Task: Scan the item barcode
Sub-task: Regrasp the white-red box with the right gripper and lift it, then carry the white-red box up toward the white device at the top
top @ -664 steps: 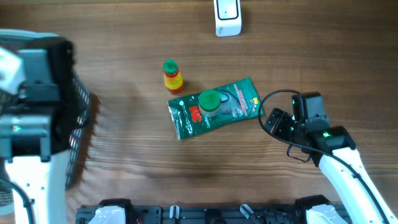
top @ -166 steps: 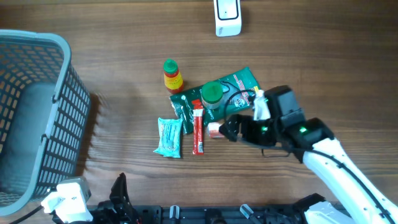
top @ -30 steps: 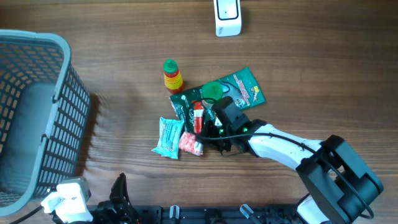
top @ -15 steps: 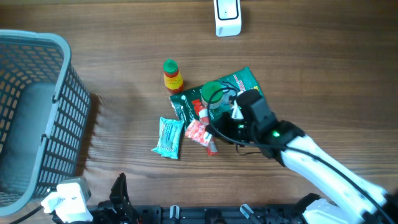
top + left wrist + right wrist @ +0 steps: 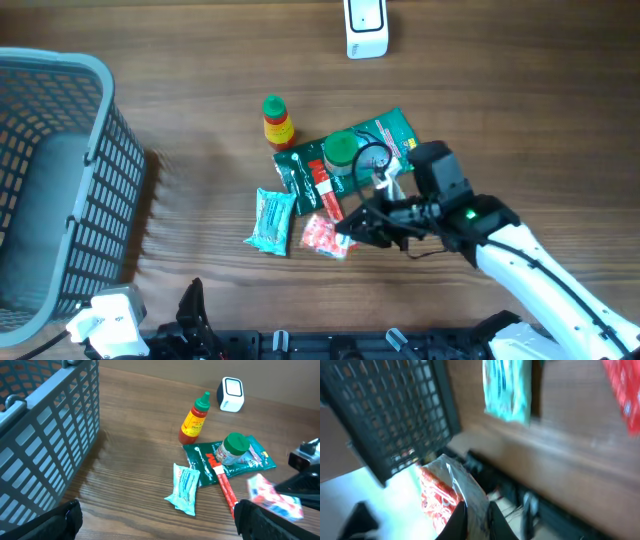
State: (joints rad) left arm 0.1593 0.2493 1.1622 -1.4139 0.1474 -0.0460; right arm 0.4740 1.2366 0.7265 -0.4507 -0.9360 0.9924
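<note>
Above the bench (image 5: 500, 100), the right end effector (image 5: 352, 226) is clamped on a red-and-white packet (image 5: 323, 238); showing it to the far scanner (image 5: 366, 28) is left. The left end effector (image 5: 159, 522) gapes apart.

Snack packet (image 5: 322, 236) red-white; wrapper (image 5: 271, 221) teal; stick pack (image 5: 326, 192) red; pouch (image 5: 398, 138) green; jar lid (image 5: 340, 151) green; sauce bottle (image 5: 277, 124) red, green cap; basket (image 5: 120, 190) grey grid; scanner (image 5: 366, 28) white.
</note>
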